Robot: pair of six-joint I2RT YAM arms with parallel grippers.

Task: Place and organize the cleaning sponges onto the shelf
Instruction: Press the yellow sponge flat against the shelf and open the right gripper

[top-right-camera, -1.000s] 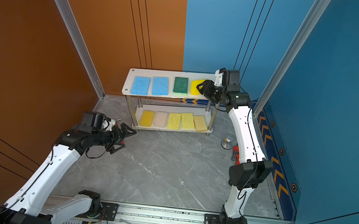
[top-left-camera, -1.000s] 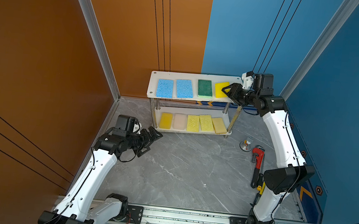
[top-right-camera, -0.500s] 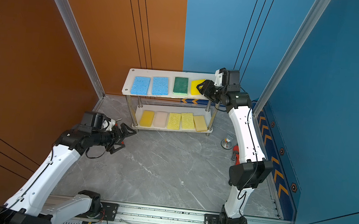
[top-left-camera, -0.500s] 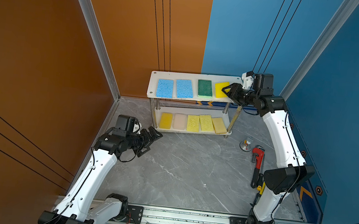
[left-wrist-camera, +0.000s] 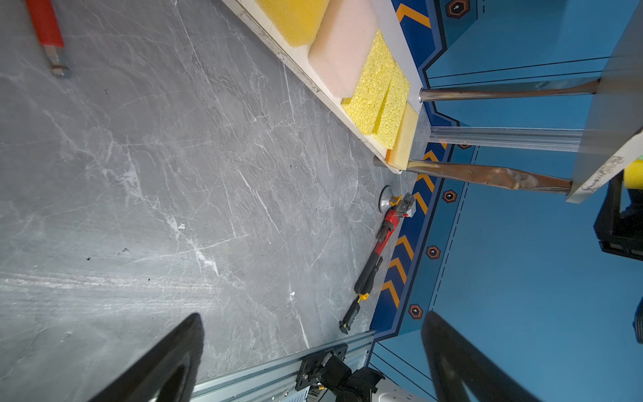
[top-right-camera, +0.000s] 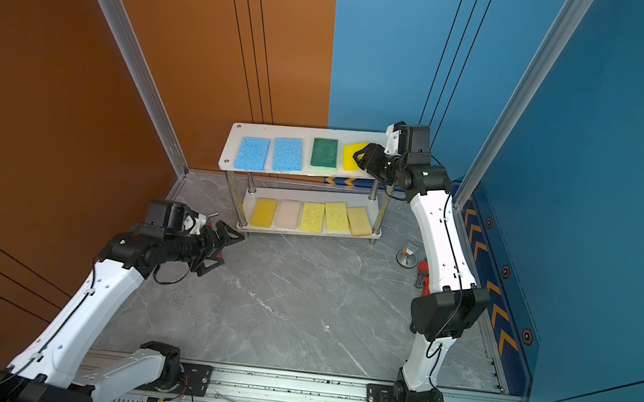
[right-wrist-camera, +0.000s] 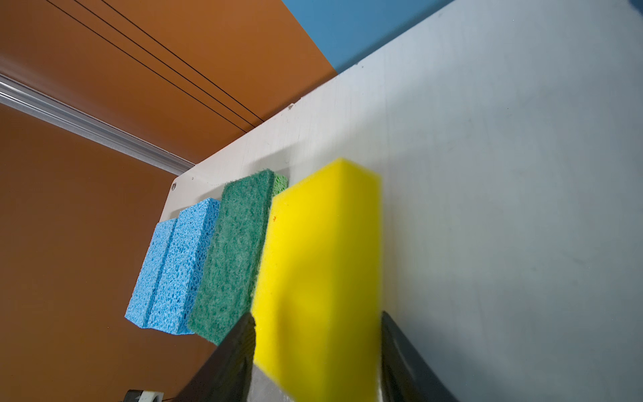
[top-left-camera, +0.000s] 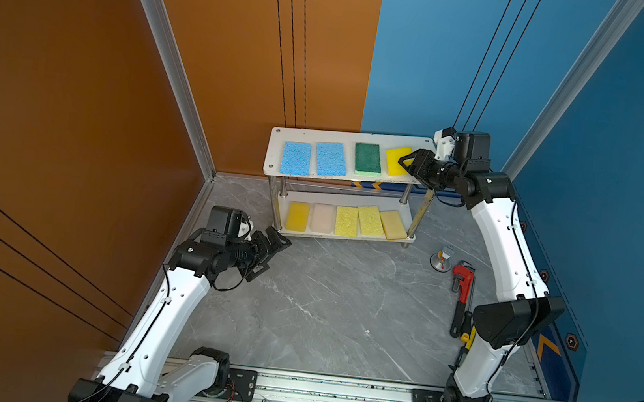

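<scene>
A: Where do we log the bright yellow sponge (right-wrist-camera: 323, 243)?
B: On the shelf (top-left-camera: 354, 137), top board, right end, just beside the dark green sponge (top-left-camera: 367, 157). Its long axis runs front to back of the shelf, slightly skewed against the green one.
A: Right gripper (top-left-camera: 409, 160)?
B: We see it at the shelf's right front corner. It reaches in along that long axis, clamped across the sponge's short width and touching both long sides.
A: Left gripper (left-wrist-camera: 313, 318)?
B: Jaws wide apart and empty, over the surface (top-left-camera: 341, 303) off the shelf's left front leg, well apart from that sponge. The right arm is the near one.
A: Next move?
B: We judge it should let go and back straight out along the long axis. A sideways pull could skew the sponge further.
</scene>
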